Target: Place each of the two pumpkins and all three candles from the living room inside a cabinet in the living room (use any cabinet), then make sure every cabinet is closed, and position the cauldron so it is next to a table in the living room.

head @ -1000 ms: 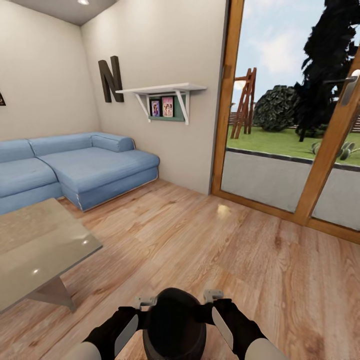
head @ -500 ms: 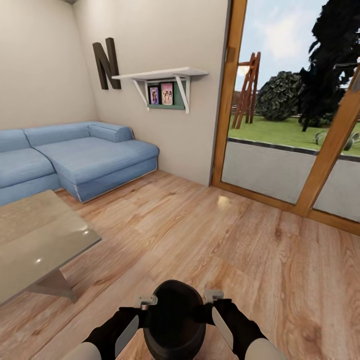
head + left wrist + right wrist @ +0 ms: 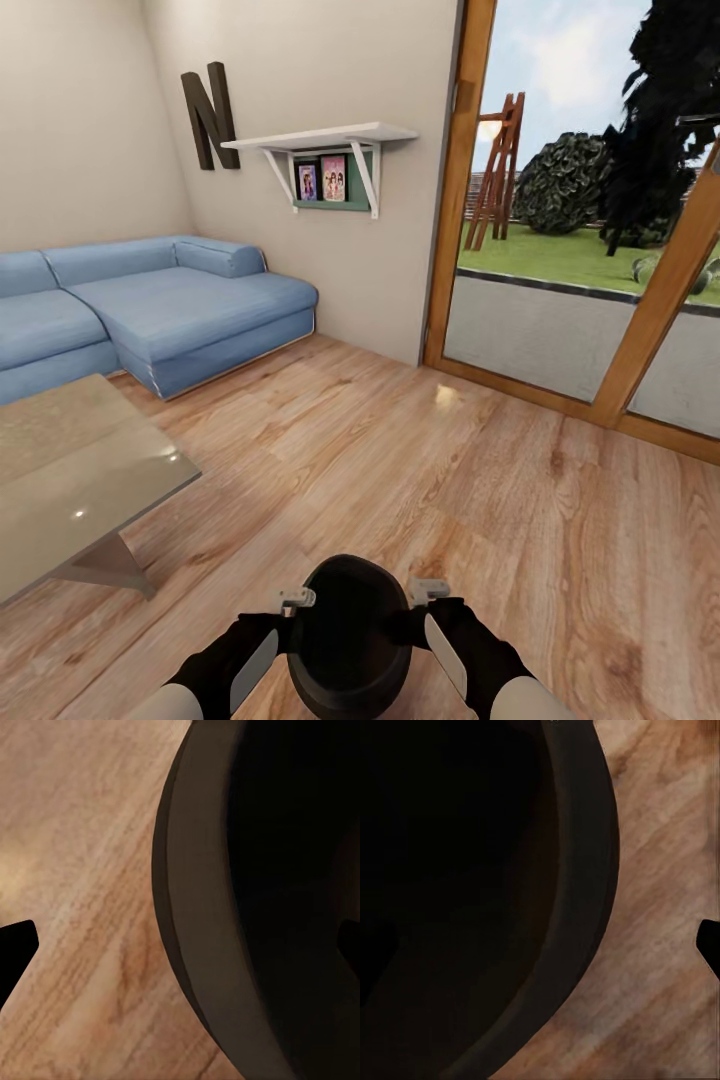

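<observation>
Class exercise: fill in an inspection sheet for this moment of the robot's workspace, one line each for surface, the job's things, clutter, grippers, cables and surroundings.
Surface: light wood-plank floor, bare ahead of the robot.
Job's things: black cauldron held between both arms, mouth up, off the floor as far as can be judged; grey coffee table ahead to the left, apart from it. Pumpkins, candles, cabinet: nothing seen.
Clutter: nothing seen.
Grippers: left gripper and right gripper at opposite sides of the cauldron rim, one finger of each inside the mouth, one outside.
Cables: nothing seen.
Surroundings: blue corner sofa, wall shelf with photos, letter N, glazed wooden door to a garden.
</observation>
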